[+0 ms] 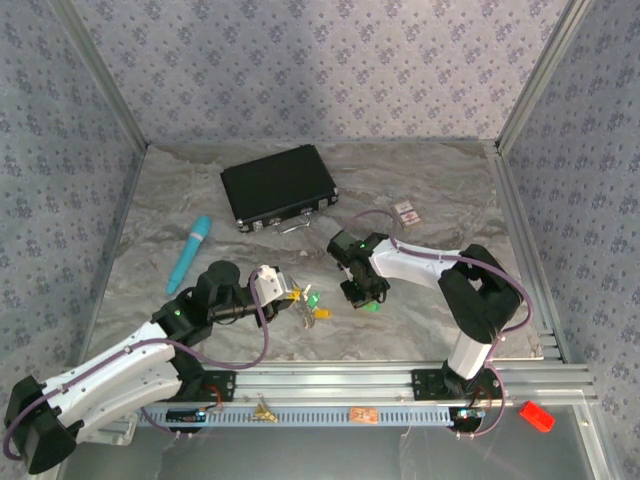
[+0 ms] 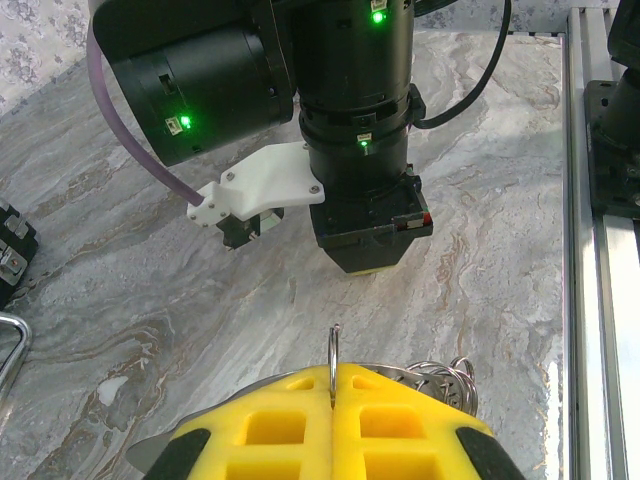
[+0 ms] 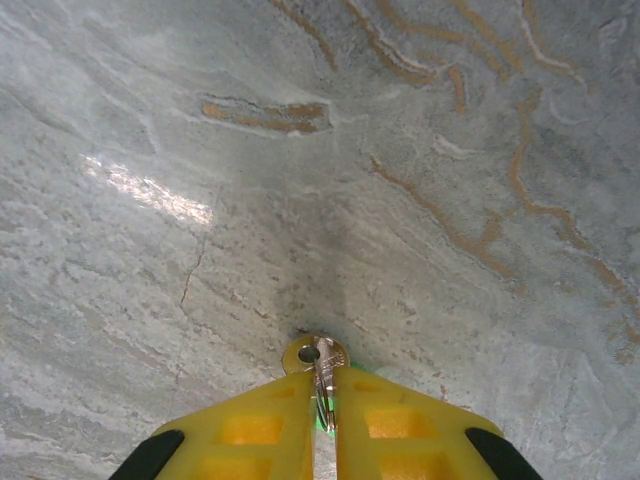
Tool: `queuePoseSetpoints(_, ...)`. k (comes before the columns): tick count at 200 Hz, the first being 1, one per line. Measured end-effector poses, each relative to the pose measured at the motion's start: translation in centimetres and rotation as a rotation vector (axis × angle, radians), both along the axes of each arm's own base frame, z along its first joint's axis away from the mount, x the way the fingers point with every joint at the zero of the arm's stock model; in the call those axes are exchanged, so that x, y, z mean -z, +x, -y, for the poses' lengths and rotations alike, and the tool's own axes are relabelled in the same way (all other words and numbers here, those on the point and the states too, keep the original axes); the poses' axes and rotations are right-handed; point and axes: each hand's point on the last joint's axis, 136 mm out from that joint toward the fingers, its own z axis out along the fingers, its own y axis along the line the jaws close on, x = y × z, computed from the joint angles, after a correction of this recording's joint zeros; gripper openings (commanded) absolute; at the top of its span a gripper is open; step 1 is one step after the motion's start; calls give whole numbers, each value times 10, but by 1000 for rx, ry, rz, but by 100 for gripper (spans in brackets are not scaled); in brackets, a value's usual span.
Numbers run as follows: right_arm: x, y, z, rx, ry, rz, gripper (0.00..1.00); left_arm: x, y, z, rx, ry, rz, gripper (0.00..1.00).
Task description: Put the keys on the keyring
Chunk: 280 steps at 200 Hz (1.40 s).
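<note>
Grip: left end effector [image 2: 333, 385] clamps keyring [image 2: 335, 345] | right end effector [image 3: 322, 400] open around key [image 3: 315, 353] | over marbled table [image 3: 200, 150]

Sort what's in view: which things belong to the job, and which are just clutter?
Job: keyring in left hand; key between right hand's open fingers; other keys.
Clutter: black case; teal stick; small card.

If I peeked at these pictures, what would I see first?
Two yellow-padded grippers face each other near the front of the marbled table. The left gripper pinches the silvery keyring, and the right gripper is about to close on a small key. Behind them lie a black case and, to its left, a teal stick.
</note>
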Motion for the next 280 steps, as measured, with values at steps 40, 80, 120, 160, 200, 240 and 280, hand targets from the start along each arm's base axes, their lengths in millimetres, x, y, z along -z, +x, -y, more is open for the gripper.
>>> queuePoseSetpoints(40,0,0,0,0,0,0,13,0,0,0,0,0,0,0)
queuePoseSetpoints(80,0,0,0,0,0,-1,14,0,0,0,0,0,0,0)
queuePoseSetpoints(120,2,0,0,0,-3,-4,14,0,0,0,0,0,0,0)
queuePoseSetpoints(160,2,0,0,0,-4,-5,10,0,0,0,0,0,0,0)
queuePoseSetpoints(200,2,0,0,1,-4,-5,1,0,0,0,0,0,0,0)
queuePoseSetpoints(240,-10,3,-1,-13,7,39,0,0,0,0,0,0,0,0)
queuePoseSetpoints(280,-65,7,-22,-172,120,247,0,2,-1,-1,-3,6,-11,0)
